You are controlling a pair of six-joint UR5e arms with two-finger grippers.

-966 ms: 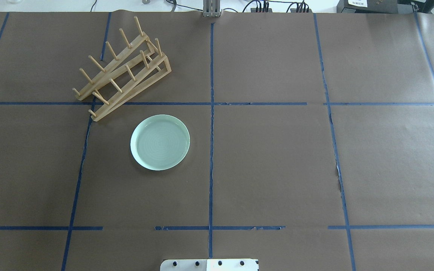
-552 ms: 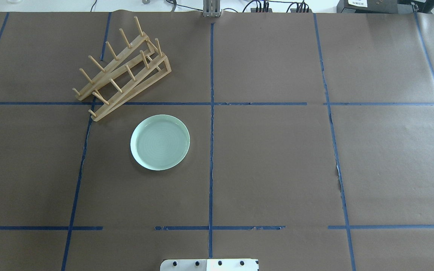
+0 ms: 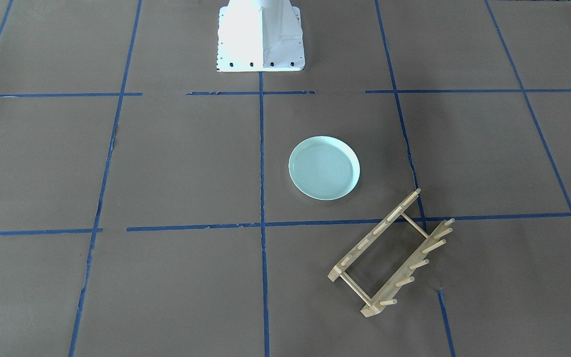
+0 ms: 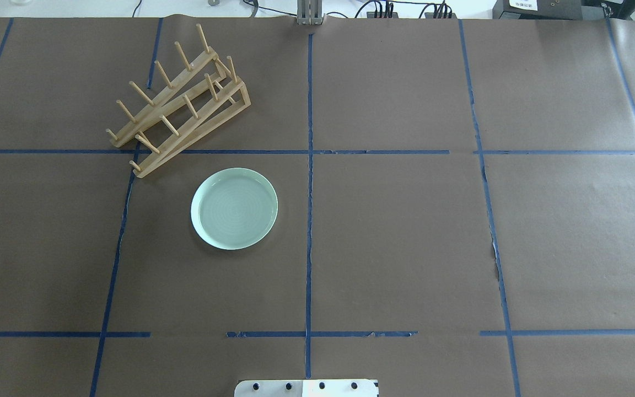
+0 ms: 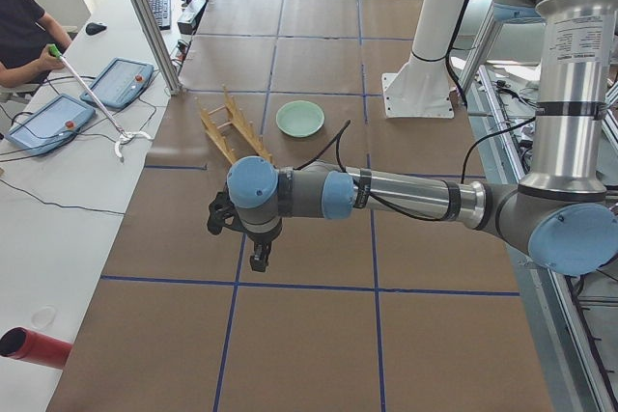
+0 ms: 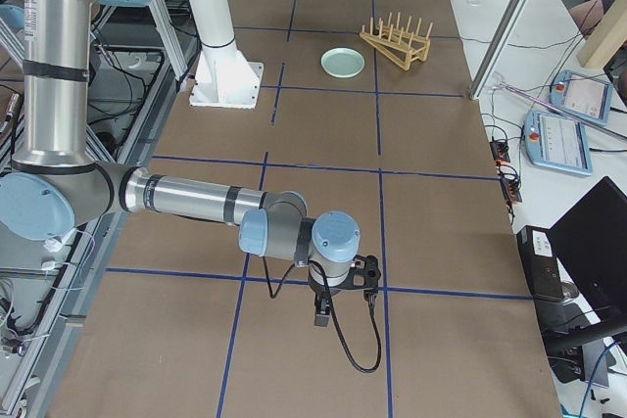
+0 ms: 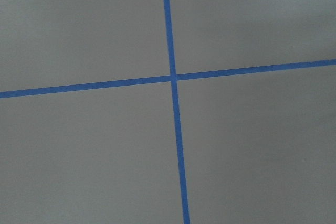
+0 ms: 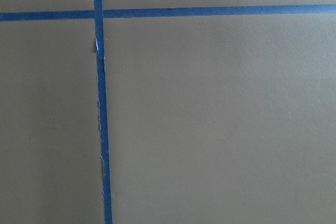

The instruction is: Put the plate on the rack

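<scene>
**Arms.** Both arms hung over the ends of the table point(image 4: 405, 231), well apart from the task's things. The left pincer point(image 5: 259, 260) hung above a tape crossing point(image 7: 173, 77), and the right pincer point(image 6: 321, 318) hung at the opposite end. Each showed only in a side view, so it could not be told whether either was spread or pressed together. No grasp had begun.

**Plate.** The plate point(image 4: 234, 208) lay flat on the table on the robot's left half, nearer the robot than the rack and close to it but not touching. Probable faults:
- Its low rim offered little purchase. A finger landing on the rim instead of straddling it would likely push the plate across the paper.
- A shallow pinch would likely let the plate swing or slip out once it was tilted upright.

**Rack.** The rack point(image 4: 179, 105) stood diagonal to the tape lines, with nothing holding it down. Probable faults:
- A plate brought in square to the grid would strike the pegs instead of entering a slot.
- Any sideways push would likely slide or tip the light rack.
</scene>
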